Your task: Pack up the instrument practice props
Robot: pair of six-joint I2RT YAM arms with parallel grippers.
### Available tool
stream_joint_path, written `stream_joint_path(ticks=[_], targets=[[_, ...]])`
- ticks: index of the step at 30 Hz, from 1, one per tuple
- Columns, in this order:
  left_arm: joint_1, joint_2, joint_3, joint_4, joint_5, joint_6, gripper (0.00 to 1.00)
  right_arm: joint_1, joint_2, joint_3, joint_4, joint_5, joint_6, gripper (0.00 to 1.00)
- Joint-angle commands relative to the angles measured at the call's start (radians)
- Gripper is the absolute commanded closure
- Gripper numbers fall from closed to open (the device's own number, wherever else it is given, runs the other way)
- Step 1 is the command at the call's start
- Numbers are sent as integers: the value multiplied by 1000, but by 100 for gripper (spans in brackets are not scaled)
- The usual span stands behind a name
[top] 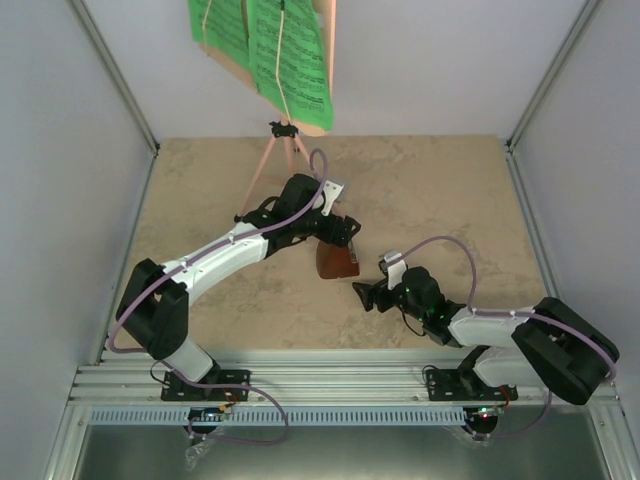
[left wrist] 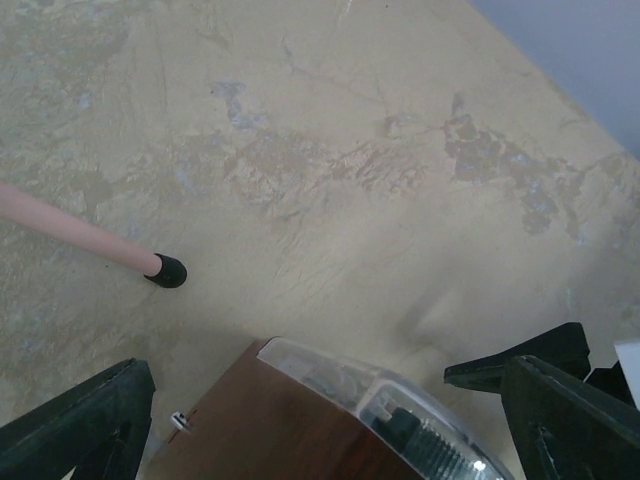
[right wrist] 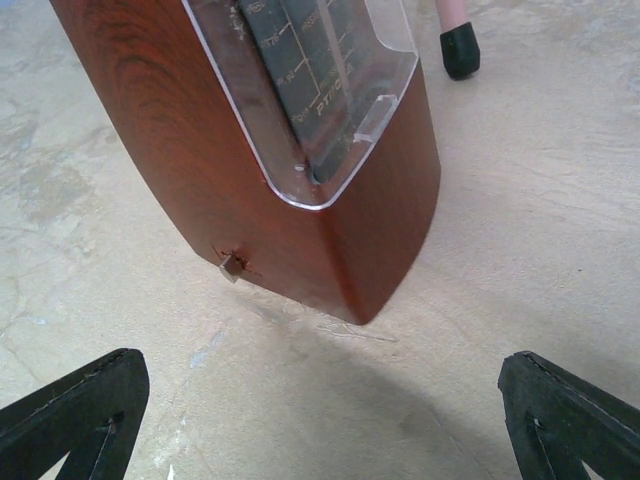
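A beige, stone-patterned tabletop [top: 450,190] shows mottled grey and brown patches and fine crack-like veins; pale grey walls [top: 50,200] rise from the tabletop's left, right and far edges; slanting aluminium posts [top: 115,75] stand at its two far corners; a ribbed aluminium rail [top: 330,385] runs along its near edge; a slotted strip [top: 350,414] lies just past that rail; a dull grey metal sheet [top: 380,455] lies farthest from the tabletop.

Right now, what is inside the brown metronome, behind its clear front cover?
Behind the clear cover of the metronome, a dark scale with white marks shows. Its wood hides any mechanism, and the right wrist view cuts off the top.
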Motion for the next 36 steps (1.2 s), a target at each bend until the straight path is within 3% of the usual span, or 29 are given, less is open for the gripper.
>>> stream_joint_path(ticks=[1,8,14,24,36], targets=[[-10,23,8,-38,-31,9,5,16,23,-12,97,29,-11,2],[-15,35,6,-45,-28,4,20,33,88,20,129,76,-38,2],[-24,35,4,-54,-39,10,25,85,184,58,203,157,-100,2],[-32,40,5,-58,-28,13,27,178,393,74,420,283,-108,2],[-33,47,9,-68,-18,31,29,182,542,168,452,359,-169,2]])
